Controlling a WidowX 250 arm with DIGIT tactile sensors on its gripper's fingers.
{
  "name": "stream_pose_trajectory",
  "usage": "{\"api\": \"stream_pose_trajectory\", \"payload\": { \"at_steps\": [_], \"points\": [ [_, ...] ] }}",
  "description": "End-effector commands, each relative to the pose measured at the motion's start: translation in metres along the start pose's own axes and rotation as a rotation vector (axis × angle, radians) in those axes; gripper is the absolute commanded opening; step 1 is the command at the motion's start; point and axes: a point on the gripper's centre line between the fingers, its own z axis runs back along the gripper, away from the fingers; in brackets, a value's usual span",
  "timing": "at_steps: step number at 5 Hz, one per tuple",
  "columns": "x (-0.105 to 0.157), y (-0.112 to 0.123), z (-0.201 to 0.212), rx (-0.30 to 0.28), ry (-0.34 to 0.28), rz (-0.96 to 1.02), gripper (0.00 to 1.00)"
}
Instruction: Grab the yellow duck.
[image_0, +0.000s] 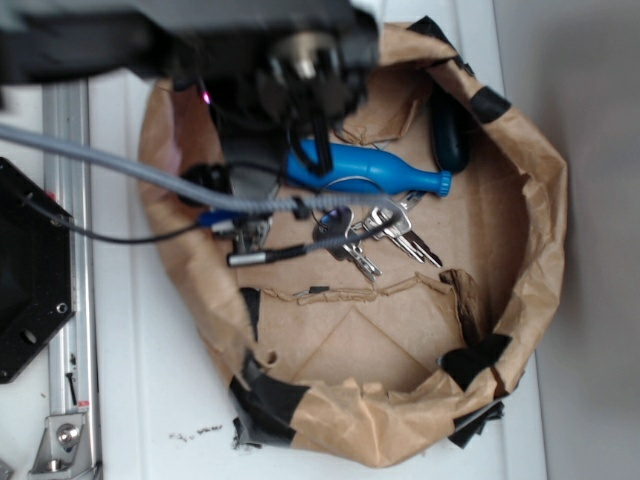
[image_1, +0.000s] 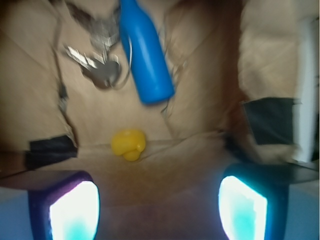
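Observation:
In the wrist view the yellow duck (image_1: 128, 144) is a small lumpy blob lying on the brown paper floor, on a crease just ahead of my gripper (image_1: 159, 210). The gripper is open, with its two glowing pads (image_1: 75, 212) wide apart at the bottom corners and nothing between them. The duck sits slightly left of the gap's centre line and apart from both fingers. In the exterior view the duck is hidden beneath the dark arm (image_0: 300, 60), which hangs over the far left part of the paper-lined box.
A blue bottle (image_1: 145, 55) lies on its side beyond the duck, with a bunch of keys (image_1: 100, 70) to its left. Crumpled brown paper walls (image_0: 540, 220) patched with black tape (image_0: 270, 400) ring the box. A dark object (image_0: 450, 135) lies by the far wall.

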Motion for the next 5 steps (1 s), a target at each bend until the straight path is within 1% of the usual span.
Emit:
{"api": "stream_pose_trajectory", "payload": {
  "at_steps": [1, 2, 3, 4, 5],
  "points": [
    [0.000, -0.010, -0.050, 0.095, -0.127, -0.129, 1.00],
    [0.007, -0.012, -0.054, 0.094, -0.164, -0.172, 1.00],
    [0.009, -0.011, -0.035, 0.076, -0.192, -0.160, 1.00],
    [0.013, -0.003, 0.000, 0.048, -0.225, -0.140, 1.00],
    [0.021, -0.001, 0.015, 0.033, -0.242, -0.138, 1.00]
  ]
}}
